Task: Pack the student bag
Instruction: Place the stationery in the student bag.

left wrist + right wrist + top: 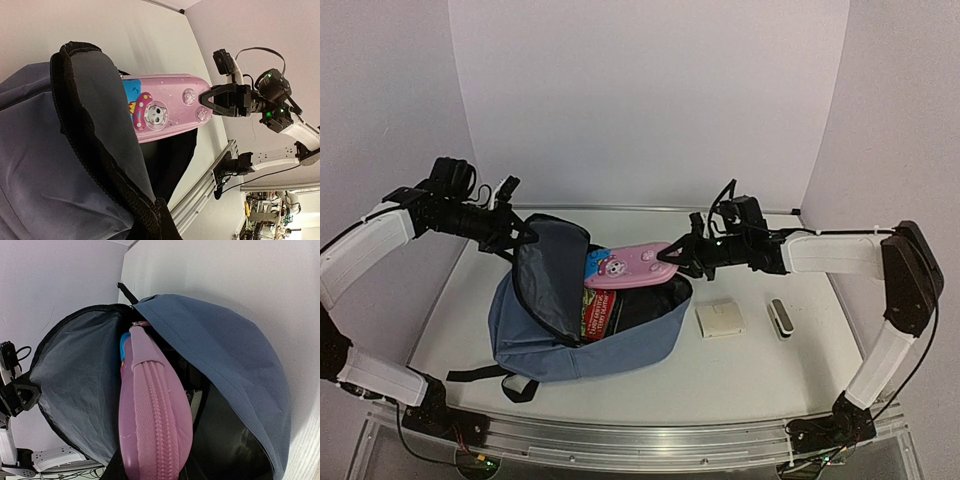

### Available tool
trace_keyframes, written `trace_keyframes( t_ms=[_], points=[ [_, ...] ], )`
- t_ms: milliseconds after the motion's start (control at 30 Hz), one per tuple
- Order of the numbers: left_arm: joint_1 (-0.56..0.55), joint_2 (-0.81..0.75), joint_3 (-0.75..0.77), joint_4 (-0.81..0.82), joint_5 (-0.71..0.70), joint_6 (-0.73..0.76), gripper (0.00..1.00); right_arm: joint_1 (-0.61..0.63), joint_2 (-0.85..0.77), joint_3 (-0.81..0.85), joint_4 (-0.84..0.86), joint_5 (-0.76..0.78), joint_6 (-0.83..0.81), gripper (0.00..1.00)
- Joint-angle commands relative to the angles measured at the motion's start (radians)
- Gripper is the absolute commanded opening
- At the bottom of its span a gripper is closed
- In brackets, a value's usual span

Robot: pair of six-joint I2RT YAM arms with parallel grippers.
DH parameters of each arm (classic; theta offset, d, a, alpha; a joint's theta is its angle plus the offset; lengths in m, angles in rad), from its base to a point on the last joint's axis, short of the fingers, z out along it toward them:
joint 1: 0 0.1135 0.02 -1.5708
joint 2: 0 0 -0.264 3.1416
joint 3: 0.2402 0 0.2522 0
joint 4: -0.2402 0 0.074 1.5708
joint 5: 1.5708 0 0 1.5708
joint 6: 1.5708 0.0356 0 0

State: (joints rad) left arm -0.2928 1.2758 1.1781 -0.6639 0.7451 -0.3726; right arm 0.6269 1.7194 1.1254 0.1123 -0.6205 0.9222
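Your left gripper [525, 236] is pinched fully closed on the rim of the opened flap of the student bag [620, 350] and holds it up. The bag's body sags below it and to its right. Your right gripper [676, 256] is clamped on one end of the pink pencil case [632, 266]. The case's other end reaches into the bag's mouth, directly ahead of that gripper's fingertips.

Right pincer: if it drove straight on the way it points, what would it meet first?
The right pincer grips the pink pencil case; straight on is the open blue backpack, likely its raised grey flap lining first, though depth is unclear.
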Motion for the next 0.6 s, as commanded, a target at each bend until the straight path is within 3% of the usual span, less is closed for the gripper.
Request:
trace_keyframes(
  t_ms=[0,267,467,567],
  points=[
    [0.007,0.014,0.051,0.016,0.088,0.109,0.00,0.045,0.091,0.108,0.055,-0.016,0.016,0.00],
    [0.007,0.027,-0.002,0.101,0.182,0.149,0.00,0.130,0.283,0.284,0.049,0.058,0.024,0.00],
    [0.007,0.030,-0.067,0.202,0.242,0.133,0.00,0.192,0.430,0.435,0.049,0.094,0.033,0.13],
    [0.007,0.038,-0.077,0.214,0.235,0.135,0.00,0.200,0.431,0.427,0.049,0.152,0.025,0.26]
  ],
)
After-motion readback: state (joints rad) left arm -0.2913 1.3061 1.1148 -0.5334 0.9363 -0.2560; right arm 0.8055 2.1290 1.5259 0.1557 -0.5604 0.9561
